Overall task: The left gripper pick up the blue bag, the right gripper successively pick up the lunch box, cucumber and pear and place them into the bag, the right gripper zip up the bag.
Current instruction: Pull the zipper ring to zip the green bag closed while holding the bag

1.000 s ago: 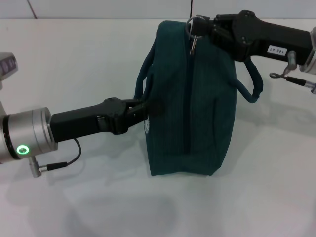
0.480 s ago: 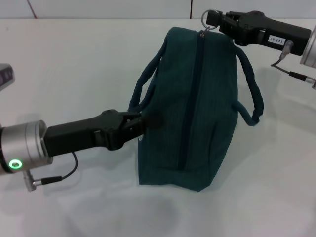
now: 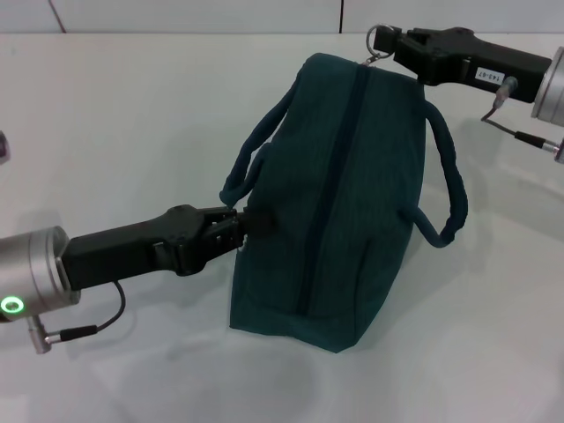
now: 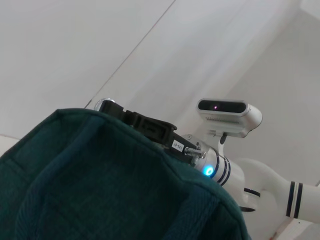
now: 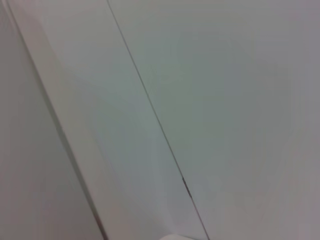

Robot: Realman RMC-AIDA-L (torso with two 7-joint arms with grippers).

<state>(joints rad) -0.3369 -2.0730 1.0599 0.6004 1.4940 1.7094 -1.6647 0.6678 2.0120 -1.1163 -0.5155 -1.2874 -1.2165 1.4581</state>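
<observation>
since a second ago the blue bag (image 3: 339,194) has tilted and slid on the worktop (image 3: 132,106), zip drawn shut. right tool (image 3: 388,42) clamped on the zip pull; left tool (image 3: 240,225) clamped on its side. next: let go.

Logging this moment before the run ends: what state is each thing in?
Blue bag: zipped shut, tilted, standing on the table.
Zipper pull ring: at the bag's far end, held by the right tool.
Left tool: shut on the bag's side.
Right tool: shut on the ring.
</observation>
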